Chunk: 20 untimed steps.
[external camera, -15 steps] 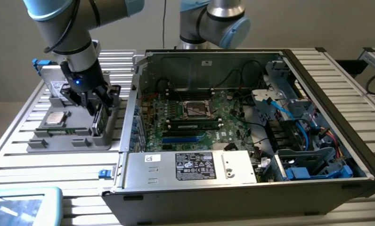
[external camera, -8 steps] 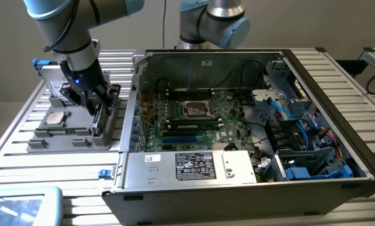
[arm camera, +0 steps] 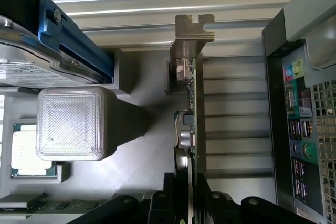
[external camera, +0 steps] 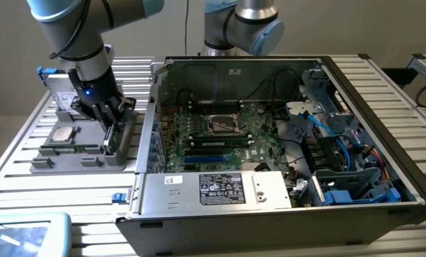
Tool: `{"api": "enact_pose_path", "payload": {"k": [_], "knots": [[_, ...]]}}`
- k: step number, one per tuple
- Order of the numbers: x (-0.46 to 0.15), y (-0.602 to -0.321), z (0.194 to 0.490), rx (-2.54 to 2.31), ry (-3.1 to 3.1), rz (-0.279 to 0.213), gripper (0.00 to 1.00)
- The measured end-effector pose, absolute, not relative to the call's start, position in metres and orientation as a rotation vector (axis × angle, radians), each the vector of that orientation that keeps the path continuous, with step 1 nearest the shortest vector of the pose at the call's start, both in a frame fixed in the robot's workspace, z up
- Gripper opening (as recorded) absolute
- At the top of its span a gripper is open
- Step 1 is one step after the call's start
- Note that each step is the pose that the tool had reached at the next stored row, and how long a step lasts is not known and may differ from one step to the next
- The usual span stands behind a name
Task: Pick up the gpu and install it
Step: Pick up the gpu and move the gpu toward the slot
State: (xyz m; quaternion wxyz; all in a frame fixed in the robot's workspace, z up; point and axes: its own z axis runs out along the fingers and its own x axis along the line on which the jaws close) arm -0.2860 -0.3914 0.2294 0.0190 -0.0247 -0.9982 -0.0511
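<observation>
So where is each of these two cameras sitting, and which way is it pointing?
Exterior view: off the arm, raised, looking down on the open black computer case and grey parts tray; the silver-grey robot arm shows.
Wrist view: on the arm's wrist, looking down past the black gripper at the thin green-backed gpu card standing edge-on.
Both show gpu card, tray, case.

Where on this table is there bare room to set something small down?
Bare table slats lie between the gray holder and the blue-rimmed panel, and in a strip past the computer case at the exterior view's right. Crowded: the holder, where the pincer is at the gpu, and the case's inside.
</observation>
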Motion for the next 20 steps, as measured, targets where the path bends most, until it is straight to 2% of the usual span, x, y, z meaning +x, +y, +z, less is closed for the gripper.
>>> {"api": "enact_pose_path", "payload": {"k": [6, 20], "knots": [[-0.286, -0.391, 0.23, -0.077, -3.098, -0.159, 0.27], [-0.286, -0.391, 0.292, -0.077, -3.098, -0.161, 0.27]]}}
